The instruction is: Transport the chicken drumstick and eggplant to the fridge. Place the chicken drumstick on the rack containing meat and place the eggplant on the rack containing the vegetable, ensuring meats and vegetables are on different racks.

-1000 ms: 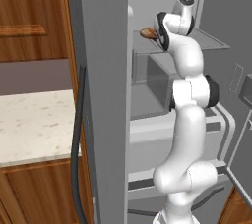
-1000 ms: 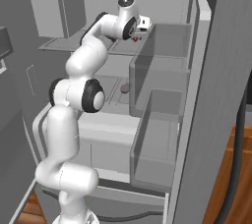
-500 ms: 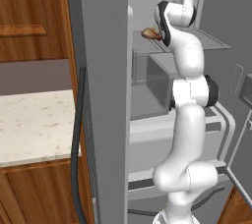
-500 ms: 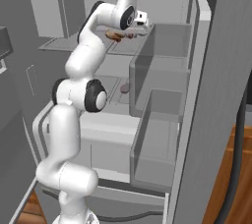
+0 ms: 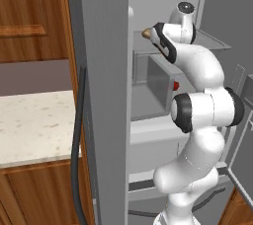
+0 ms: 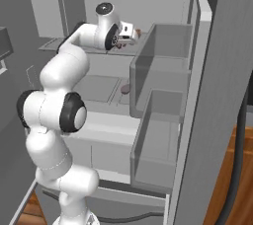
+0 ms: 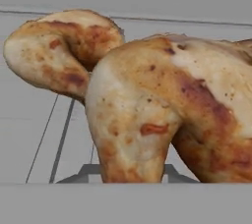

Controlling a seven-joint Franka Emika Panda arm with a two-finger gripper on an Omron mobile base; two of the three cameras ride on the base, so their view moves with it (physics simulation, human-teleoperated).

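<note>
We hold the chicken drumstick [image 7: 162,115] clamped in our gripper [image 6: 127,35] above the fridge's [image 5: 106,95] upper glass shelf [image 5: 217,46], near its front edge, because another roasted piece [image 7: 59,56] marks it for meat.

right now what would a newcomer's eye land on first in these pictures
Most striking is the golden-brown chicken drumstick looming close in the hand view, with another roasted chicken piece just behind it over a pale grey shelf. In the base views, the white arm reaches high into the open fridge, its gripper up at an upper rack. To the left stand brown wooden cabinets and a pale speckled counter.
</note>
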